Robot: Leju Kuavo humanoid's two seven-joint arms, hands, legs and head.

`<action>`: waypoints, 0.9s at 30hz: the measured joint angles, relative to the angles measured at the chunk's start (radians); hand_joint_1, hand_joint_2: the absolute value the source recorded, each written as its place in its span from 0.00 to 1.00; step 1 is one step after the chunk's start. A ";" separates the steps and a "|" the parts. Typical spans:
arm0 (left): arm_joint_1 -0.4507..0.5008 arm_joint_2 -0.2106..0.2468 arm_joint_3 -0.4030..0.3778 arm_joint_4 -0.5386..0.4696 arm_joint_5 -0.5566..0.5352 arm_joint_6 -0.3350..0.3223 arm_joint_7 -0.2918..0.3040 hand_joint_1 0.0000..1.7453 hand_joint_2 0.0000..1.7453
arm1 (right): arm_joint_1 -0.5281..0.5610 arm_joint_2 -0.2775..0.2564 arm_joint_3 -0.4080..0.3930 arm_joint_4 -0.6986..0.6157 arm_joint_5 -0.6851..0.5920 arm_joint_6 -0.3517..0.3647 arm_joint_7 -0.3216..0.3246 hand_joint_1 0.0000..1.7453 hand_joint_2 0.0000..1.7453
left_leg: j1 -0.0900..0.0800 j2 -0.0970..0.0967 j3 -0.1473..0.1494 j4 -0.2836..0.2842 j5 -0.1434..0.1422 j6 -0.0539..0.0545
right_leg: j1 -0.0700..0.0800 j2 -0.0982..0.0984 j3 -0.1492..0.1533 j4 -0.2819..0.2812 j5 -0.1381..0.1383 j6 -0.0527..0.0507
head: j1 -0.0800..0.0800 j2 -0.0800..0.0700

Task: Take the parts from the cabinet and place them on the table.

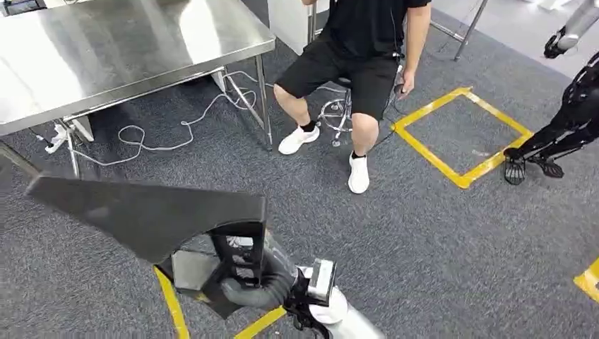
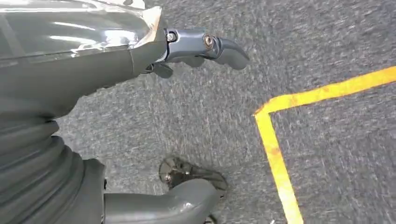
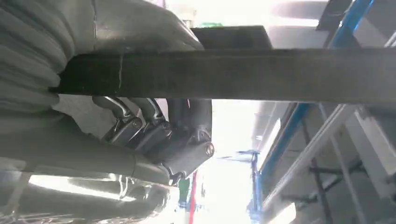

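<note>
Part [image 1: 141, 212], a large flat black piece with an angular outline, is hanging in the air low in the head view, above the grey carpet [image 1: 424, 240] and well apart from the steel table [image 1: 106, 49] standing at the far left. Right hand [image 1: 258, 286] is gripping the part from below, its dark fingers [image 3: 154, 126] curling tightly round a dark bar of the part that is running straight across the right wrist view; the silver right arm is rising from the lower edge of the head view. Left hand [image 2: 140, 56] is hanging over the carpet with nothing in it, one finger reaching out straight and the thumb [image 2: 177, 205] standing well apart from it. A yellow tape corner [image 2: 275, 154] is lying on the carpet beneath this hand. To the right of the table, a person [image 1: 353, 63] in black clothes and white shoes is sitting on a stool [image 1: 337, 113] just beside the table's near leg. A white cable [image 1: 162, 138] is trailing over the carpet under the table. A yellow tape square [image 1: 431, 152] is marking the carpet to the right of the person, and a second robot [image 1: 565, 127] with dark legs is standing just outside its right corner.
</note>
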 joint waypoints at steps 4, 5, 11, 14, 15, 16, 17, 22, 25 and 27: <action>-0.001 0.002 0.009 0.000 -0.001 0.000 -0.001 0.00 1.00 | -0.004 0.009 -0.003 0.010 0.009 -0.018 0.005 1.00 1.00 | -0.004 0.109 -0.032 0.071 -0.045 -0.021 | -0.011 -0.044 0.014 -0.013 0.002 -0.029 | -0.010 0.000; -0.004 0.003 0.010 0.000 -0.001 -0.003 -0.001 0.00 1.00 | -0.004 0.009 -0.004 0.016 0.011 -0.023 0.005 1.00 1.00 | 0.001 0.131 -0.072 0.147 -0.085 -0.026 | -0.008 -0.058 0.016 -0.013 -0.001 -0.032 | -0.009 0.000; -0.001 0.010 0.012 0.000 -0.003 -0.013 -0.001 0.00 1.00 | -0.005 0.010 -0.005 0.042 0.018 -0.030 0.014 1.00 1.00 | 0.008 0.165 -0.061 0.099 -0.011 -0.028 | -0.001 -0.136 0.026 -0.013 -0.016 -0.031 | -0.010 0.000; -0.008 0.012 0.012 -0.002 -0.003 -0.013 -0.001 0.00 1.00 | -0.008 0.015 -0.007 0.045 0.016 -0.030 0.015 1.00 1.00 | -0.007 0.221 -0.008 0.005 0.003 -0.010 | 0.008 -0.160 0.038 -0.015 -0.026 -0.016 | -0.009 0.000; -0.008 0.012 0.012 -0.001 -0.003 -0.013 0.000 0.00 1.00 | -0.010 0.016 -0.007 0.047 0.017 -0.031 0.015 1.00 1.00 | -0.010 0.211 -0.010 0.005 0.002 -0.005 | 0.007 -0.170 0.041 -0.016 -0.027 -0.011 | -0.008 0.000; -0.008 0.014 0.012 -0.002 -0.003 -0.013 0.000 0.00 1.00 | -0.010 0.020 -0.007 0.048 0.018 -0.035 0.015 1.00 1.00 | -0.012 0.199 -0.011 0.005 0.001 0.000 | 0.005 -0.182 0.045 -0.021 -0.028 -0.006 | -0.009 0.000; -0.006 0.014 0.013 -0.002 -0.003 -0.013 0.002 0.00 1.00 | -0.013 0.021 -0.007 0.048 0.018 -0.041 0.013 1.00 1.00 | -0.012 0.184 -0.002 -0.008 0.006 0.007 | 0.011 -0.196 0.057 -0.026 -0.031 0.002 | -0.008 0.000; -0.009 0.011 0.017 -0.002 0.001 -0.010 0.004 0.00 1.00 | -0.022 0.017 -0.012 0.053 0.037 -0.073 0.001 1.00 1.00 | 0.000 0.117 0.014 -0.029 0.021 0.024 | 0.002 -0.065 -0.089 0.260 -0.148 -0.009 | -0.003 0.000; -0.005 0.007 0.026 -0.001 0.002 0.002 0.002 0.00 1.00 | -0.026 0.013 -0.011 0.054 0.055 -0.100 0.001 1.00 1.00 | 0.000 0.067 0.015 -0.025 0.018 0.022 | -0.001 -0.060 -0.091 0.216 -0.097 0.021 | -0.003 0.000; -0.005 0.003 0.029 -0.002 0.002 0.002 0.001 0.00 1.00 | -0.034 0.013 -0.011 0.050 0.064 -0.116 0.001 1.00 1.00 | 0.000 0.037 0.014 -0.015 0.012 0.014 | -0.010 -0.027 -0.013 0.035 -0.015 0.040 | -0.002 0.000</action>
